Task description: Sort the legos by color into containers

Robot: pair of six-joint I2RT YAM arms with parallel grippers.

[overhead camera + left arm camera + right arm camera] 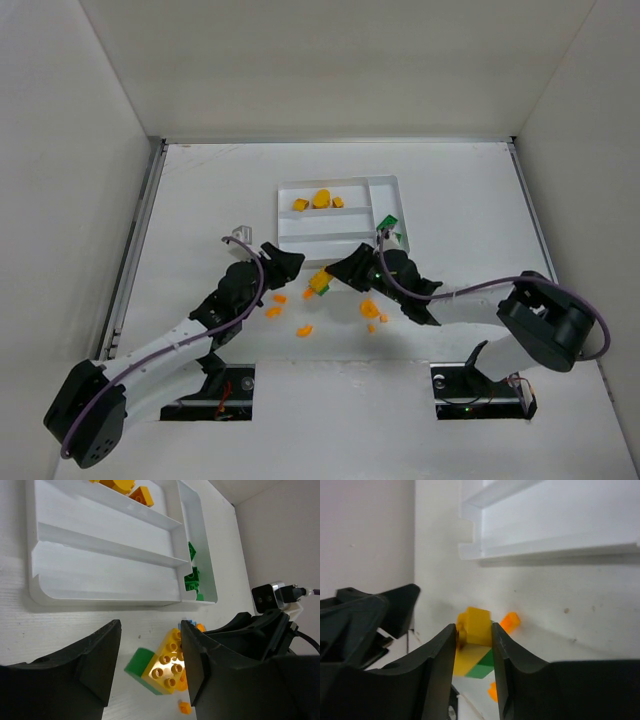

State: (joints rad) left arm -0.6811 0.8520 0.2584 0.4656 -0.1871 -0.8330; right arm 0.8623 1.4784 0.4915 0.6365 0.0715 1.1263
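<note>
A yellow studded brick stuck on a green brick (320, 283) sits just in front of the white tray (283, 215). My right gripper (474, 635) is shut on the yellow brick (479, 622), with the green one (486, 668) below it. My left gripper (150, 630) is open, and the same stack (167, 666) lies beyond its fingertips. The left gripper (285, 262) and right gripper (342, 272) face each other. Orange pieces (320, 200) lie in the far long section. Green bricks (192, 577) lie in the narrow end section.
Loose orange bits (370, 310) lie on the table in front of the tray (303, 330) and under the right arm. One orange bit (510, 621) lies beside the held brick. The left arm's wrist camera sits left of the tray. White walls enclose the table.
</note>
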